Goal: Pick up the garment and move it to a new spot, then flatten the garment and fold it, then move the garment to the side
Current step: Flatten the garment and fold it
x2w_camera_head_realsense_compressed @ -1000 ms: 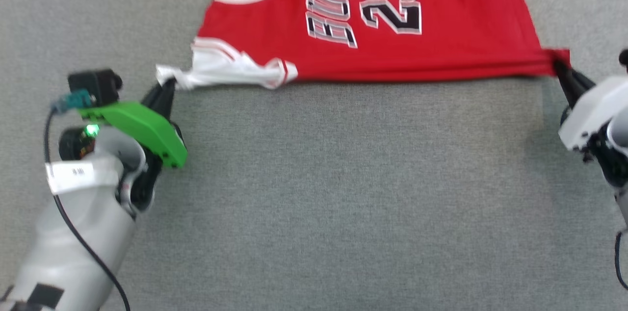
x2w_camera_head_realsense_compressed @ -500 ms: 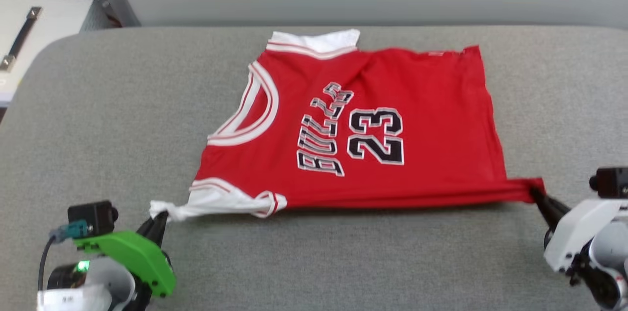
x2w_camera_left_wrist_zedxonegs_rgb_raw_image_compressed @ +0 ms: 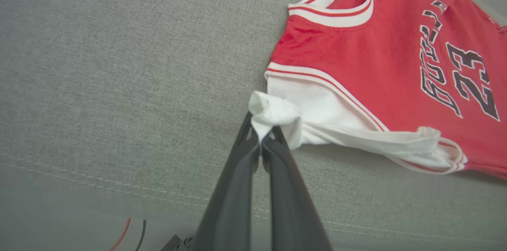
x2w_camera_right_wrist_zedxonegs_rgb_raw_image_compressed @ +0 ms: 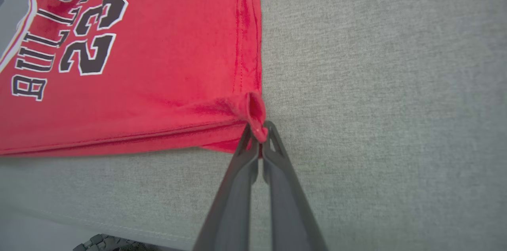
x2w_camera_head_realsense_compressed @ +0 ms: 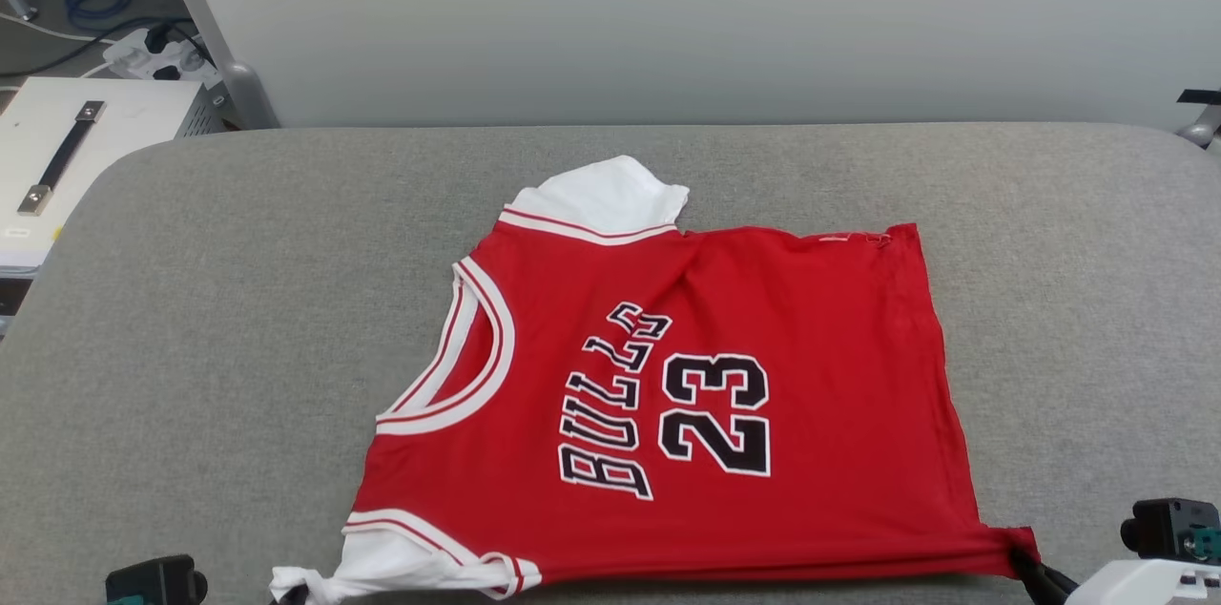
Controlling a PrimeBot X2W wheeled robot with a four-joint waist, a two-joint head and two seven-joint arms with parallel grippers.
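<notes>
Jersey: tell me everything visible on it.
The jersey is red soft cloth with white sleeves, striped white-and-red trim, black lettering and 23. It lies mostly flat, front up, collar toward the robot's left, on the grey padded surface. The left gripper pinches its bunched near sleeve; the right gripper pinches the near hem corner.

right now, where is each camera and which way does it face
head: on the head, facing forward and down at the garment; right gripper at lower right
left wrist: along the left gripper, shut on the white sleeve
right wrist: along the right gripper, shut on the hem corner
all share the 23
</notes>
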